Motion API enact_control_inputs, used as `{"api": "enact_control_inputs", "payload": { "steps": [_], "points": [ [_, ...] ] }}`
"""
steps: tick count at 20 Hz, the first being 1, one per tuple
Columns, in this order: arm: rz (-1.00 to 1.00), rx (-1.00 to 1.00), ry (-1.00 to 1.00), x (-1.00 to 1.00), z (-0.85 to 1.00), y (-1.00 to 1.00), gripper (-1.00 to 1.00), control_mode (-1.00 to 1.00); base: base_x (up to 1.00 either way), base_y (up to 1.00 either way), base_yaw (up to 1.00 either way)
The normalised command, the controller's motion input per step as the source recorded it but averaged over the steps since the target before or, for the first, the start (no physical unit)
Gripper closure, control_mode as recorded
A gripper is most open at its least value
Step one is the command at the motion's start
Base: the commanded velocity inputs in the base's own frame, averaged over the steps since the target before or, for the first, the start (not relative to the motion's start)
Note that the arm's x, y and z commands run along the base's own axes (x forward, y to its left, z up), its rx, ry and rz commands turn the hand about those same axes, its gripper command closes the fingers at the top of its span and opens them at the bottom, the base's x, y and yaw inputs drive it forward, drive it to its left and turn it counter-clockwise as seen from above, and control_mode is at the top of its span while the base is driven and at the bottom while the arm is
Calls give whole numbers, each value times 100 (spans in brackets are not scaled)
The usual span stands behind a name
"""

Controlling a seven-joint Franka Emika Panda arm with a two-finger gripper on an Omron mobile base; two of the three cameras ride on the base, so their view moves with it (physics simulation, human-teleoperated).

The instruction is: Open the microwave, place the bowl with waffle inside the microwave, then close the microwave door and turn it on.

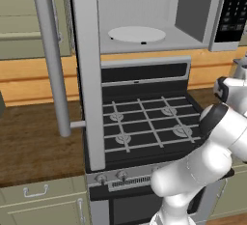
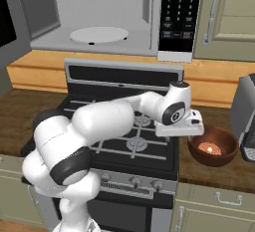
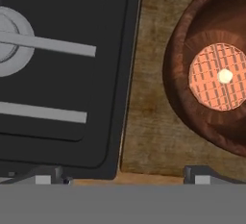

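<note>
Microwave door (image 1: 72, 74) swung wide, turntable (image 2: 98, 34) bare. Bowl (image 2: 213, 146) with waffle (image 3: 220, 76) resting on the counter (image 3: 153, 122) just beside the stove's (image 3: 57, 74) right edge. Pincer (image 3: 125, 177) released, hovering beside the near rim. Best to centre over that rim, descend straight, clamp one wall.

Reaches forward and to the right, elbow bent low, wrist turned down. Gripper (image 3: 122, 179) points straight downward, jaws spread wide apart, nothing held between them.
</note>
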Motion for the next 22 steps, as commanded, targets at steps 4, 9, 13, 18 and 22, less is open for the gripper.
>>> {"api": "enact_control_inputs", "payload": {
  "steps": [4,9,13,18,22],
  "points": [
    [3,0,0,14,-17,-18,-100,-100,0,0,0],
    [3,0,0,14,-20,-15,-100,-100,0,0,0],
    [3,0,0,16,-23,-11,-100,-100,0,0,0],
    [5,0,0,23,-20,-16,-100,-100,0,0,0],
    [9,0,0,30,-14,-27,-100,-100,0,0,0]
  ]
}}
